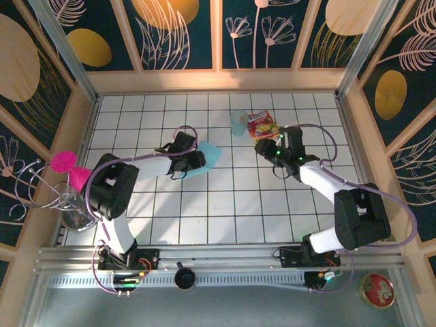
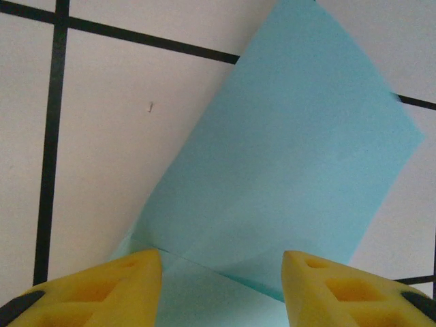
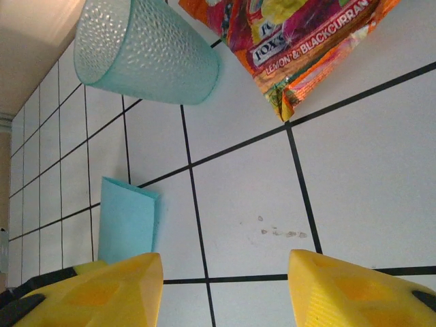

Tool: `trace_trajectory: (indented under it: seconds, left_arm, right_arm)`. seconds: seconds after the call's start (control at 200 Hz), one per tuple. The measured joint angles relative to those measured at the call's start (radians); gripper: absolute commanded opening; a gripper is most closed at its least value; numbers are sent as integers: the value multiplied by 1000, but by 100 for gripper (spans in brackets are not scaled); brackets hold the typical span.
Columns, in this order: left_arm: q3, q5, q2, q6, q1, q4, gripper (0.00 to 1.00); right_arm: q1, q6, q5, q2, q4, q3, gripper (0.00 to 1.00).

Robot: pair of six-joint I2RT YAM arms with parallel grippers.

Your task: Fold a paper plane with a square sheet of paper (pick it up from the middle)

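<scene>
A light teal square sheet of paper [image 1: 209,156] lies on the white tiled table [image 1: 225,211], left of centre. The left gripper [image 1: 193,162] is over its near-left part. The right gripper [image 1: 268,147] is just below a red-and-yellow snack packet [image 1: 262,126], which lies beside a pale translucent blue cup [image 1: 239,122].

Black-and-white arms [image 1: 146,169], lilac cables [image 1: 411,216], blocky yellow pincer fingers [image 2: 102,293].

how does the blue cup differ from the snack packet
The cup is pale translucent blue with a dimpled wall; the snack packet is red, orange and yellow with printed lettering. The cup is a rounded vessel; the packet lies flat and crinkled. Both sit side by side on the tiled table.
</scene>
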Motion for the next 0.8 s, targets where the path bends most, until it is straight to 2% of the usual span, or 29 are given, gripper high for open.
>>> trace_trajectory:
  seconds: [0.185, 0.481, 0.801]
  left_arm:
    - [10, 37, 24, 0, 6, 26, 46]
    - [-6, 200, 36, -11, -5, 91, 34]
    - [-30, 278, 36, -45, -104, 121, 26]
  right_arm:
    - [16, 0, -9, 27, 0, 0, 52]
    - [72, 21, -34, 77, 18, 11, 50]
    - [179, 38, -105, 212, 61, 87, 32]
